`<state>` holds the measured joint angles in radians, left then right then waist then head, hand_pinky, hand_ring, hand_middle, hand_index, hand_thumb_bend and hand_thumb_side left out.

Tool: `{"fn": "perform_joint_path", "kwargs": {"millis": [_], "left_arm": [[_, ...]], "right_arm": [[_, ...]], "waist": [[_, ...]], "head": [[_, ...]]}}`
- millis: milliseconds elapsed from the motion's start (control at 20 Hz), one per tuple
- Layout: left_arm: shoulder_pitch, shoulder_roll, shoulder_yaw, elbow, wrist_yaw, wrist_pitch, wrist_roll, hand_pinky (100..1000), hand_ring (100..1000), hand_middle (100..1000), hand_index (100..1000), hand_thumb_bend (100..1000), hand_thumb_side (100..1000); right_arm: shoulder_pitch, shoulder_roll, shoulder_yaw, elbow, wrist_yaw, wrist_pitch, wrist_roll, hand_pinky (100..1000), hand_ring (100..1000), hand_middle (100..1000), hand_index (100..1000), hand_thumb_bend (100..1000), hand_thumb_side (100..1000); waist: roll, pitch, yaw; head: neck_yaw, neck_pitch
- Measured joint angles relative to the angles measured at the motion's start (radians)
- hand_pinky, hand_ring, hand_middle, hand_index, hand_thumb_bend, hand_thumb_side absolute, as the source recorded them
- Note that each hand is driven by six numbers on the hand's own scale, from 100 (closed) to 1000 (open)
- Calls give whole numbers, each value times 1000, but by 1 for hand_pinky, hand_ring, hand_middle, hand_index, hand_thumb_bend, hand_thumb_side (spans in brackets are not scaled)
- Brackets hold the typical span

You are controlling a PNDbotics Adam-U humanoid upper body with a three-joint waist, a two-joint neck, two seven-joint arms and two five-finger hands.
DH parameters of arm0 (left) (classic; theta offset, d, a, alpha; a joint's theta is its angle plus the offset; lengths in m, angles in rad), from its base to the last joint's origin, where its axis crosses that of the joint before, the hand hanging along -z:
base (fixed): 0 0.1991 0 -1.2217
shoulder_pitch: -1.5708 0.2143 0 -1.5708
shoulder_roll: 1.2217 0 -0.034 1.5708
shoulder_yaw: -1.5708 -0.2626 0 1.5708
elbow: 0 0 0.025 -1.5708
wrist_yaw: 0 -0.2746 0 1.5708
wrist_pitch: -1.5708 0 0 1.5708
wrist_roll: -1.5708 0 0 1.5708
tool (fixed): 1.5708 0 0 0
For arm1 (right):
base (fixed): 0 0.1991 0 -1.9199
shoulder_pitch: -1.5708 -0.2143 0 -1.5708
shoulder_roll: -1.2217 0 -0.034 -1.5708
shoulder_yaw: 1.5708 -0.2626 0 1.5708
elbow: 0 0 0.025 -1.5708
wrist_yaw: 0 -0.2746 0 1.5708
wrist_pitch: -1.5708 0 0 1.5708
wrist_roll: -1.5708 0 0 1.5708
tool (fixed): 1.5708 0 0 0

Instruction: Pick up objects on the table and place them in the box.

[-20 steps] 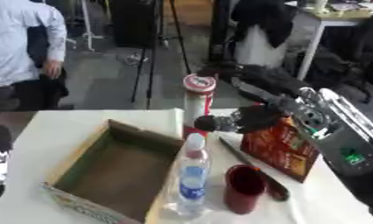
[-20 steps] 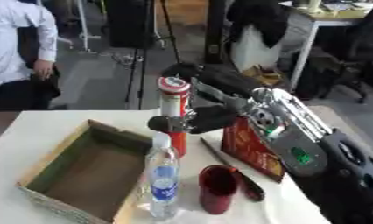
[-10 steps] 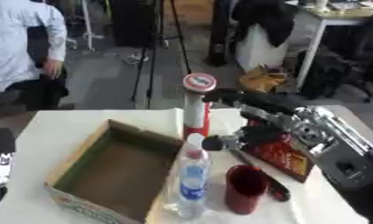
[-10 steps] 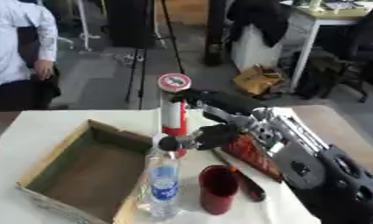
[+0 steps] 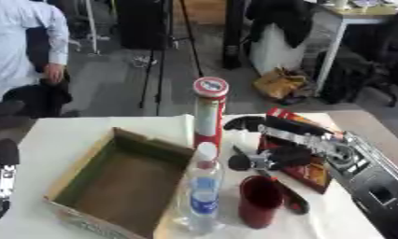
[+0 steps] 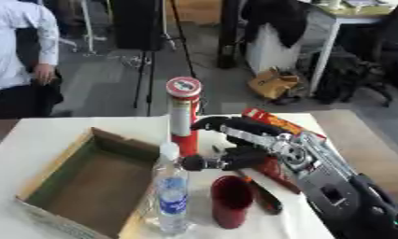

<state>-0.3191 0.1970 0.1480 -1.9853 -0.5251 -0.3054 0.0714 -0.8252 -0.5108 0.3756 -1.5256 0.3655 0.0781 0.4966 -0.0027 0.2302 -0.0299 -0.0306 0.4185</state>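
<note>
**Q:** so where's everything sitting on the tabletop (image 5: 88,128)?

**A:** open cardboard box (image 5: 120,186) on the left side, nothing in it. Just right of it a clear water bottle (image 5: 201,191) stands upright, with a tall red tube can (image 5: 209,116) upright right behind it. A dark red cup (image 5: 259,205) is beside the bottle, a dark flat tool (image 5: 288,196) lies next to the cup, and a red packet (image 5: 304,163) lies further right.

**Q:** and the hands?

**A:** right hand (image 6: 235,156) reaches in from the right, just beside the can, fingers (image 6: 212,123) spread and holding nothing. Can't tell if it touches the can. Left hand (image 5: 2,175) shows at the left edge; can't tell its fingers.
</note>
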Motion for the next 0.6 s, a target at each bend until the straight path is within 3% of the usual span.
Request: {"fn": "perform_joint_path", "kwargs": {"millis": [600], "left_arm": [[3,-1,0,0,2,3,-11,844,833,768,755,100,859]], "right_arm": [[25,37,-9,0,-23,19,-35,1000,1000,1000,1000,796,1000]], "waist": [[4,9,2]], "head": [[-1,0]]}}
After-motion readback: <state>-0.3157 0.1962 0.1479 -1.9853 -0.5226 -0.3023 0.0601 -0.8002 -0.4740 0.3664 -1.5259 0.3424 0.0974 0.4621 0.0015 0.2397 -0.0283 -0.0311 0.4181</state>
